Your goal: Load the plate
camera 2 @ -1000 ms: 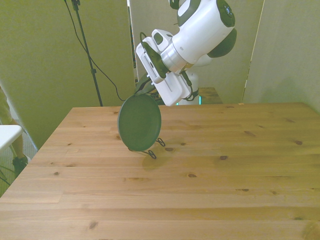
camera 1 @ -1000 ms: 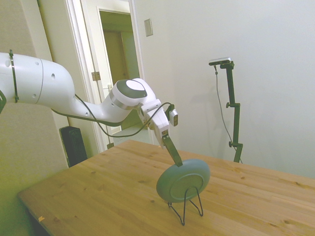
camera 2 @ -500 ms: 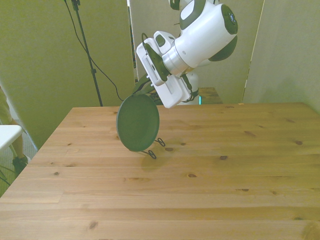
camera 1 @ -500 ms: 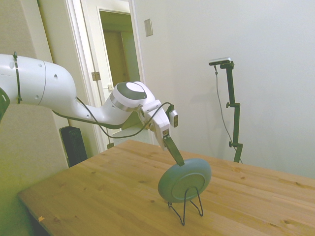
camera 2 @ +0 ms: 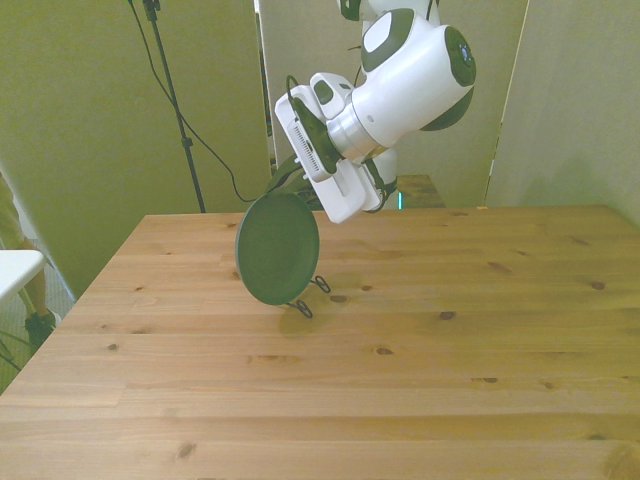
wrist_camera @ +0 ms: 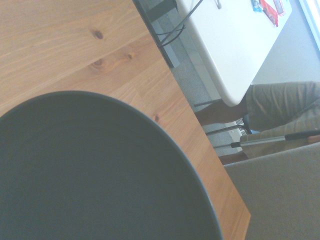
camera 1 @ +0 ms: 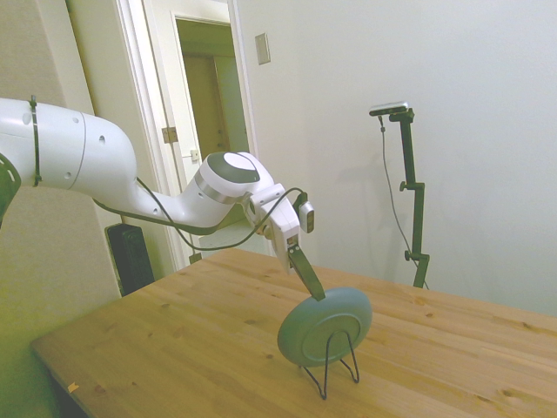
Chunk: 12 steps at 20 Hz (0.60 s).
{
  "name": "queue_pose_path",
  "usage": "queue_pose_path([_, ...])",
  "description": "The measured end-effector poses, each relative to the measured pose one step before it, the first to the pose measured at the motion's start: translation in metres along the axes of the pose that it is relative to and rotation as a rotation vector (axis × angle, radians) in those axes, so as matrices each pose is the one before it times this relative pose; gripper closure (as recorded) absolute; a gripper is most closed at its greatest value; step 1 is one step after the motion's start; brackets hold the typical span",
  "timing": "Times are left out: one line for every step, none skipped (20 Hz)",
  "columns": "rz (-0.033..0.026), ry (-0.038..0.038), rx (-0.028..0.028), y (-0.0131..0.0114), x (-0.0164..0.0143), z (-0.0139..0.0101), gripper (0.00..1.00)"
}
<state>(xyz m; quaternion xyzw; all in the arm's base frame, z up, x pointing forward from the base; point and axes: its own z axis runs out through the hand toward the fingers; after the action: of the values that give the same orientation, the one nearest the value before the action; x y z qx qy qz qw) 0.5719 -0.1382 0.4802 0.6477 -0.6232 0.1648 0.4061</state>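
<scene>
In the side view the white arm (camera 1: 96, 170) comes in from the left and slopes down to the end effector (camera 1: 315, 293), whose dark fingers (camera 1: 305, 272) are pressed onto the upper rim of the plate (camera 1: 325, 327), pinching it there. The plate stands almost on edge, tipped a little, with its paler ringed underside turned to the side camera and its lower part inside the thin black wire rack (camera 1: 335, 370); two of the rack's wires cross in front of that underside, and the rack's feet rest on the desk (camera 1: 174, 340). Whether the plate's bottom edge already bears on the rack cannot be told. Rack and plate sit about midway across the desk, nearer its far edge than its near one in the front view. In the front view the plate (camera 2: 277, 248) shows its dark green-grey hollow face, with the end effector (camera 2: 281, 181) gripping its top edge, and only the small looped ends of the rack (camera 2: 310, 296) peek out below its lower right rim. The wrist view is filled mostly by the plate's dark face (wrist_camera: 90, 175), with desk boards (wrist_camera: 75, 45) beyond it, a white side table (wrist_camera: 235, 45) past the desk's edge, and a seated person's leg (wrist_camera: 280, 105) beside that.
</scene>
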Motion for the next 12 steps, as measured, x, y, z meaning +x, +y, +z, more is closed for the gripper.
queue_pose_path([0.00002, 0.00078, 0.00006, 0.00000, 0.00009, -0.00001, 0.00])
queue_pose_path([-0.00001, 0.00064, -0.00001, -0.00001, 0.00006, 0.00002, 0.00])
queue_pose_path([-0.00026, 0.00006, -0.00016, -0.00009, -0.00012, 0.00007, 0.00])
queue_pose_path([-0.00049, 0.00009, -0.00015, -0.00017, -0.00026, 0.00006, 0.00])
queue_pose_path([-0.00052, 0.00012, -0.00017, -0.00018, -0.00027, 0.00006, 0.00])
queue_pose_path([-0.00071, 0.00023, -0.00056, -0.00029, -0.00035, 0.00027, 0.00])
queue_pose_path([-0.00082, 0.00043, -0.00072, -0.00035, -0.00038, 0.00034, 0.00])
queue_pose_path([-0.00109, 0.00057, -0.00097, -0.00048, -0.00053, 0.00047, 0.00])
queue_pose_path([-0.00124, 0.00101, -0.00112, -0.00053, -0.00053, 0.00053, 0.00])
queue_pose_path([-0.00139, 0.00176, -0.00128, -0.00062, -0.00054, 0.00063, 0.00])
queue_pose_path([-0.00105, 0.00170, -0.00123, -0.00051, -0.00036, 0.00063, 0.00])
queue_pose_path([-0.00052, 0.00096, -0.00107, -0.00033, -0.00016, 0.00055, 0.00])
